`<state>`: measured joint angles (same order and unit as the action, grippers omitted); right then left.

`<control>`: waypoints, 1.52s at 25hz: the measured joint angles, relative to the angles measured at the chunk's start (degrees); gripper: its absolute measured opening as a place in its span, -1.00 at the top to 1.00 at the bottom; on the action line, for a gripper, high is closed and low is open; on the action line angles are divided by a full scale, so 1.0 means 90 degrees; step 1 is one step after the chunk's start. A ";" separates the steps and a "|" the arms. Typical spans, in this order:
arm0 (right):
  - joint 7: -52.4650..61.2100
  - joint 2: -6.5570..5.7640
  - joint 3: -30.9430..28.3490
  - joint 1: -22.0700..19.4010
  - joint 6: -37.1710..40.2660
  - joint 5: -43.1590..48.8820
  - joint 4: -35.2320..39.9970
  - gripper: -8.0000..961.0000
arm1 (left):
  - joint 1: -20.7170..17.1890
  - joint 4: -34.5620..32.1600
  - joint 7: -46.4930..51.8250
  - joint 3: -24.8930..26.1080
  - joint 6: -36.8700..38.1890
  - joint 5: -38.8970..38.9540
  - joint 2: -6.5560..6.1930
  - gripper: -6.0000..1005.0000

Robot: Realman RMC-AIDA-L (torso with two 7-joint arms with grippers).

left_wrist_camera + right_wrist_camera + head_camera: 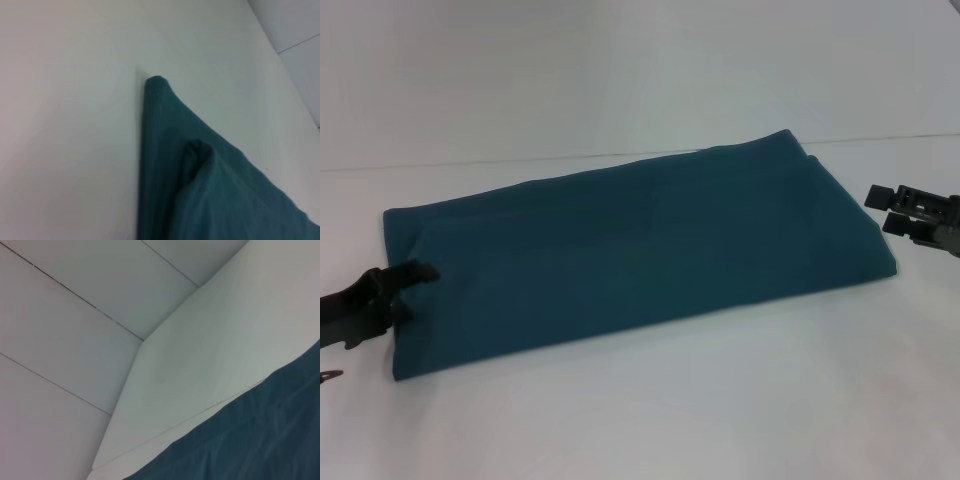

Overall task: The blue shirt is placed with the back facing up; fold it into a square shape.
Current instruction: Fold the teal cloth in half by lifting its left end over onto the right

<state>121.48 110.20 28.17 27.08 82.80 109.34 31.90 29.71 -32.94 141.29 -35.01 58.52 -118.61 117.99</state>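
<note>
The blue shirt (640,250) lies on the white table (650,410), folded into a long flat band that runs from the near left to the far right. My left gripper (408,292) is at the shirt's left end and overlaps its edge. The left wrist view shows a corner of the shirt (165,130) with a small raised bump of fabric beside it. My right gripper (895,210) is open and empty, just off the shirt's right end and apart from it. The right wrist view shows only an edge of the shirt (260,440) on the table.
The table's far edge (570,160) runs behind the shirt, with a pale panelled wall (75,315) beyond it. Bare table surface lies in front of the shirt.
</note>
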 joint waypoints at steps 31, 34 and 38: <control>0.0015 -0.0037 0.0005 -0.0036 0.0088 -0.0001 0.0000 -0.87 | 0.0116 -0.1123 0.0127 -0.0358 -0.0093 -0.0835 0.0073 -0.60; 0.0016 -0.0037 0.0004 -0.0020 0.0078 -0.0001 0.0000 -0.87 | 0.0121 -0.1033 0.0129 -0.0365 -0.0153 -0.0867 0.0047 -0.60; 0.0018 -0.0037 -0.0008 0.0005 0.0059 0.0000 0.0000 -0.88 | 0.0198 -0.0956 0.0182 -0.0375 -0.0230 -0.1093 0.0029 -0.59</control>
<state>121.64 109.86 28.09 27.12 83.33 109.34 31.90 31.49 -41.54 142.93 -38.38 56.45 -128.44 118.25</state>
